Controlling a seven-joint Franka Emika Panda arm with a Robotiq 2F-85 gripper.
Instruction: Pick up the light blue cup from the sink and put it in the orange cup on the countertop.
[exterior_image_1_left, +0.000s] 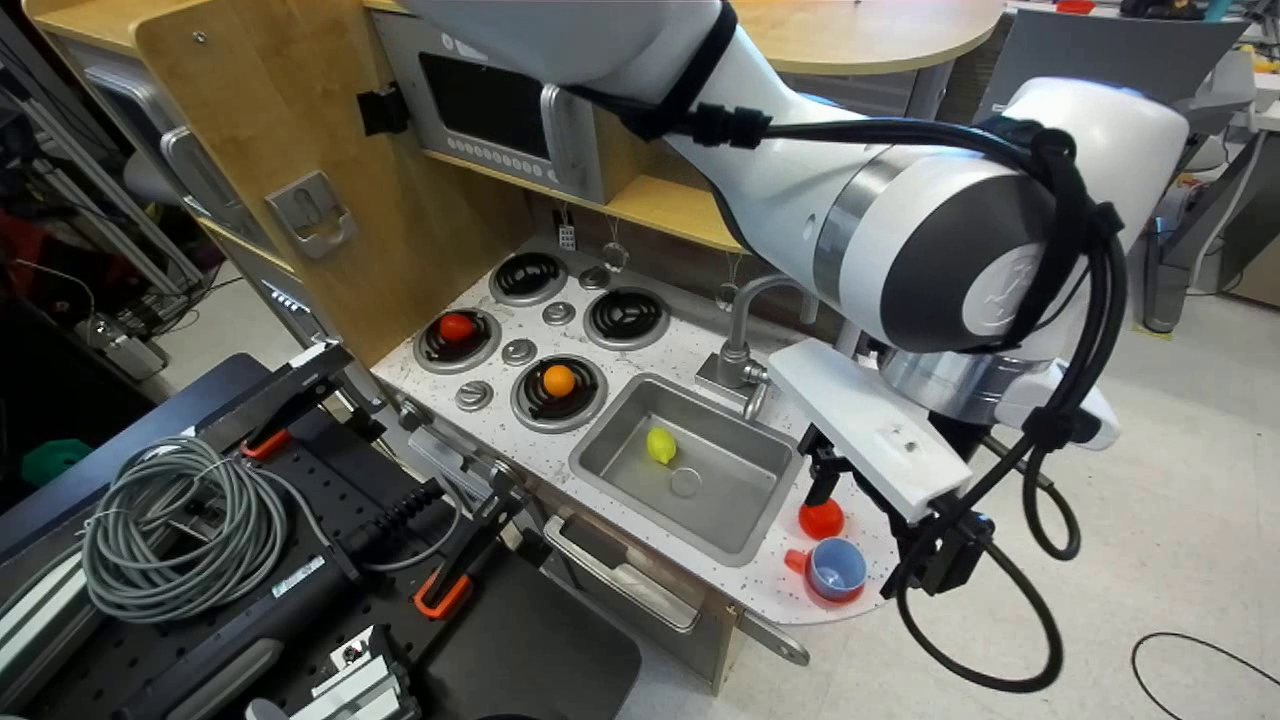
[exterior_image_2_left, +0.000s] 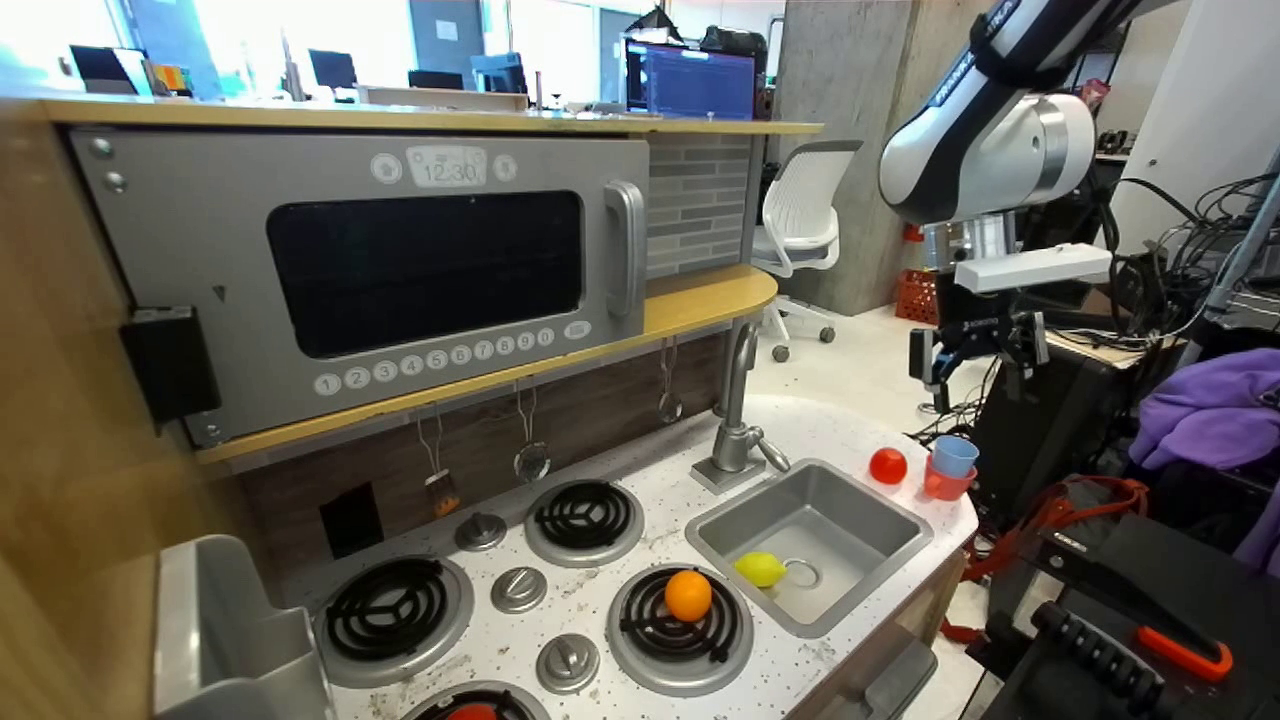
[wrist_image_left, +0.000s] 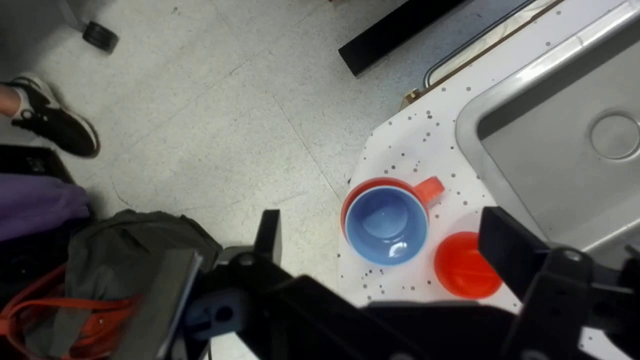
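Observation:
The light blue cup (wrist_image_left: 386, 225) sits inside the orange cup (wrist_image_left: 430, 191), slightly tilted, at the rounded end of the countertop (wrist_image_left: 420, 130). The light blue cup (exterior_image_1_left: 838, 566) (exterior_image_2_left: 955, 454) and the orange cup (exterior_image_1_left: 797, 560) (exterior_image_2_left: 944, 486) also show nested in both exterior views. My gripper (wrist_image_left: 381, 215) is open and empty. It hangs above the cups, fingers apart and pointing down; an exterior view shows the gripper (exterior_image_2_left: 978, 395) well clear of them. The sink (exterior_image_1_left: 720, 490) holds no light blue cup.
A red round item (wrist_image_left: 465, 265) stands beside the cups, partly behind a finger in the wrist view. A yellow lemon (exterior_image_1_left: 661, 445) lies in the sink. The grey faucet (exterior_image_2_left: 735, 440) rises behind it. An orange ball (exterior_image_2_left: 688, 596) and a red ball (exterior_image_1_left: 456, 327) sit on burners.

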